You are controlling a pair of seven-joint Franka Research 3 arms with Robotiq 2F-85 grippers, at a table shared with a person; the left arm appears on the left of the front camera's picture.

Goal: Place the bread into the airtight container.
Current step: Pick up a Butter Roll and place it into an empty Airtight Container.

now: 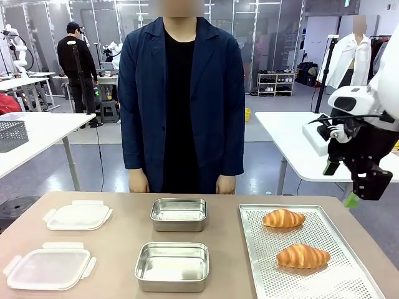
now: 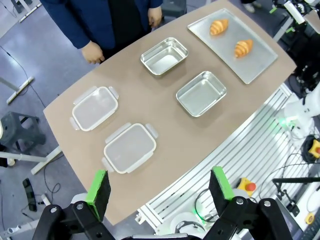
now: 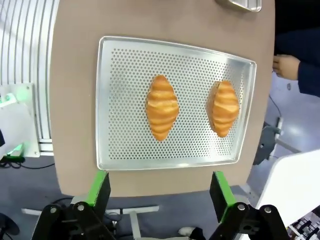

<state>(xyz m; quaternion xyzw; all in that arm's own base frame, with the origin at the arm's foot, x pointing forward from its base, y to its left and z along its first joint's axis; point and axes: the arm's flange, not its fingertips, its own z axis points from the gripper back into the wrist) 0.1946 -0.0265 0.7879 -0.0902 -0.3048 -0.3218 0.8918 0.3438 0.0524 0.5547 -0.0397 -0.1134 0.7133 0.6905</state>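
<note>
Two croissants: the far croissant (image 1: 283,218) and the near croissant (image 1: 303,256) both lie on the perforated tray (image 1: 349,277) at the robot's right end of the table (image 1: 124,240); neither is in a container.
Far croissant: on the person's half of the tray, lying crosswise, apart from the other.
Near croissant: on the robot's half of the tray, about mid-width, lying crosswise.
Far container (image 1: 179,212): steel, rectangular, uncovered and empty, at the middle of the table, just left of the tray.
Near container (image 1: 172,266): same kind, uncovered and empty, on the robot's side of the far one with a gap between them.
Far lid (image 1: 78,215): clear plastic with side clips, flat on the table at the robot's left end.
Near lid (image 1: 48,269): same kind, flat, on the robot's side of the far lid, apart from it.
Right gripper (image 3: 160,189): jaws spread wide, nothing between the green pads; raised well above the tray's outer edge, looking down on both croissants.
Left gripper (image 2: 159,186): jaws spread wide, holding nothing; high over the robot's side of the table, well apart from the lids.
Person (image 1: 181,99): stands at the far side in a dark blue jacket, both hands down at the table's far edge, holding nothing.
</note>
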